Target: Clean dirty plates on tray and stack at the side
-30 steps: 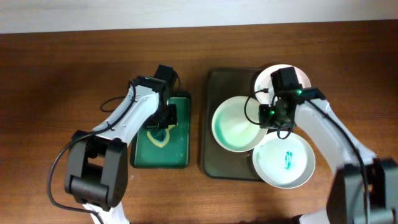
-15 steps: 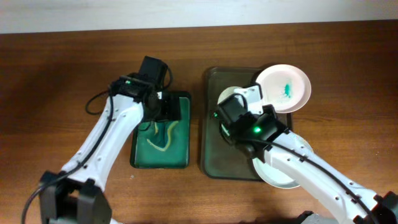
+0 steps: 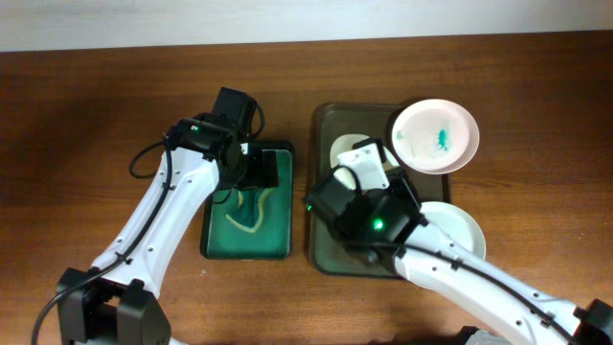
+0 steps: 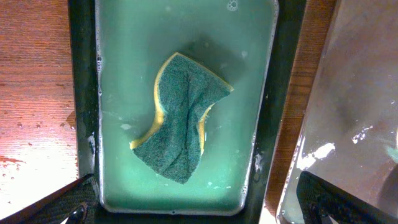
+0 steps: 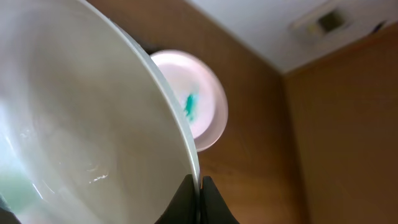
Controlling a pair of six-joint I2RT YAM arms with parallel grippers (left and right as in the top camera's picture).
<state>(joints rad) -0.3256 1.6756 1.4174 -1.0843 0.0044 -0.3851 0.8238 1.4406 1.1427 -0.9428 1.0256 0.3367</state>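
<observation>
- The right gripper [image 5: 199, 186] was clamped on the rim of a white plate [image 5: 81, 124], holding it tilted above the dark tray [image 3: 324, 244]. The plate's inside looked wet, with a faint green tinge.
- The left gripper [image 4: 196, 202] hung with its jaws spread wide over the sponge [image 4: 180, 118], which lay in soapy water in the green tray [image 4: 124, 62].
- A smeared plate [image 3: 436, 136] overlapped the dark tray's far right corner. A third plate [image 3: 458, 228] lay at its near right edge, partly hidden.
- The step in hand looked like lifting the plate away after wiping. Next, the right gripper would need to set the white plate down and let go.
</observation>
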